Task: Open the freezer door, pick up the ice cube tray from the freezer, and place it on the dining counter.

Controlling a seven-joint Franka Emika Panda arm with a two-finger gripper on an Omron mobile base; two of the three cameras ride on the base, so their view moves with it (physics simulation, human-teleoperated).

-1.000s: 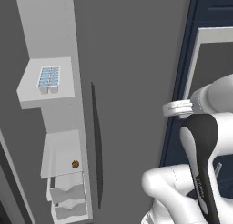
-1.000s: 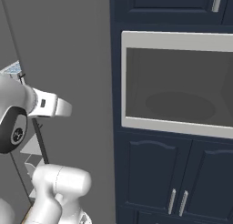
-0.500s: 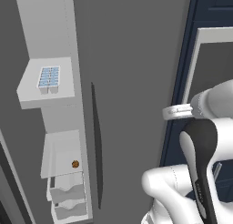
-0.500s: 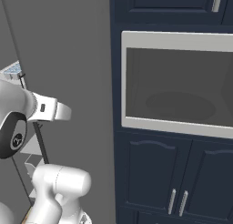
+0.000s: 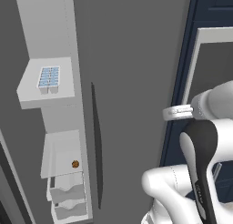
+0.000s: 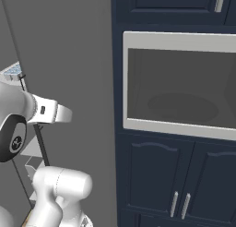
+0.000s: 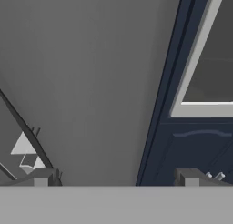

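My jaws were spread wide and held nothing, and I feared bumping the big gray door while reaching for the ice tray on its shelf.

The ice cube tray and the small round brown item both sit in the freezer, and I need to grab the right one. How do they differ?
The ice cube tray is rectangular and white with pale blue cubes; the brown item is round and dark. The tray looks clearly larger. The tray lies on the upper shelf, the brown item on the lower shelf above the drawers. Both rest on light grey shelves inside the open freezer.
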